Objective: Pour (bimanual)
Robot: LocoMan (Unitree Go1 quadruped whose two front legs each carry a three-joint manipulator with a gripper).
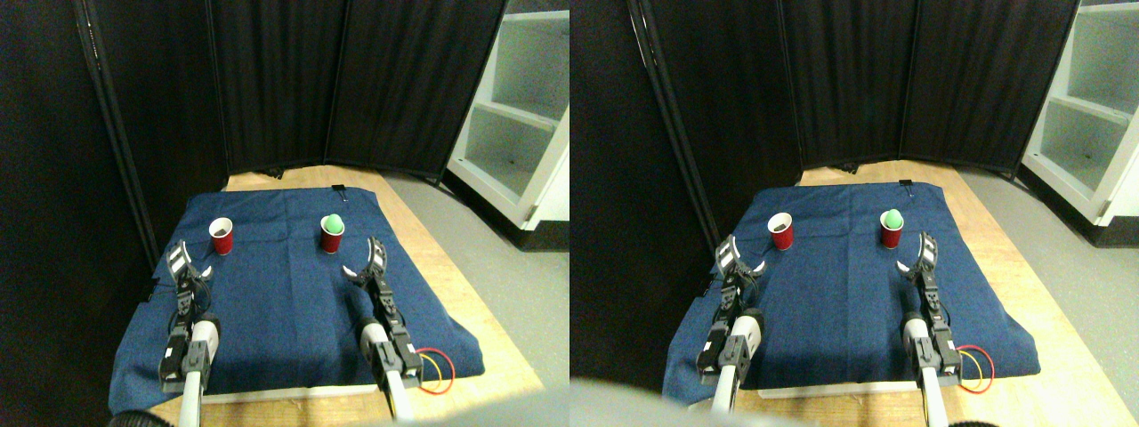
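Left manipulator's dark two-jaw gripper (189, 265) hovers over the left edge of the dark blue cloth mat (285, 302), jaws apart and holding nothing. Just beyond it and slightly right, toward the far left corner of the mat, stands the first small red plastic cup (221, 236): upright, mouth up, long axis vertical, interior dark; whether it holds anything cannot be told. Near the far edge, right of the mat's centre, stands the second red plastic cup (332, 237), also upright with a vertical axis, and a pale green rounded object (334, 221) sits proud of its rim. The right manipulator's dark gripper (369, 263) is just beside this cup on its near right side, fingers spread, not touching it. The two cups are well apart. Judgement on handling: both look like thin-walled disposable cups, so light, easily tipped by a glancing touch, and soft enough to crush or ovalise under a hard squeeze; the smooth wall may slip. The best hold is probably around the side wall at about mid-height, below the rolled rim, with the jaws straddling the cup horizontally and modest force. The cloth mat may drag or wrinkle if a cup is pushed instead of lifted. The green object rides high and could roll out early once its cup tilts, so the pour wants the mouths close together.
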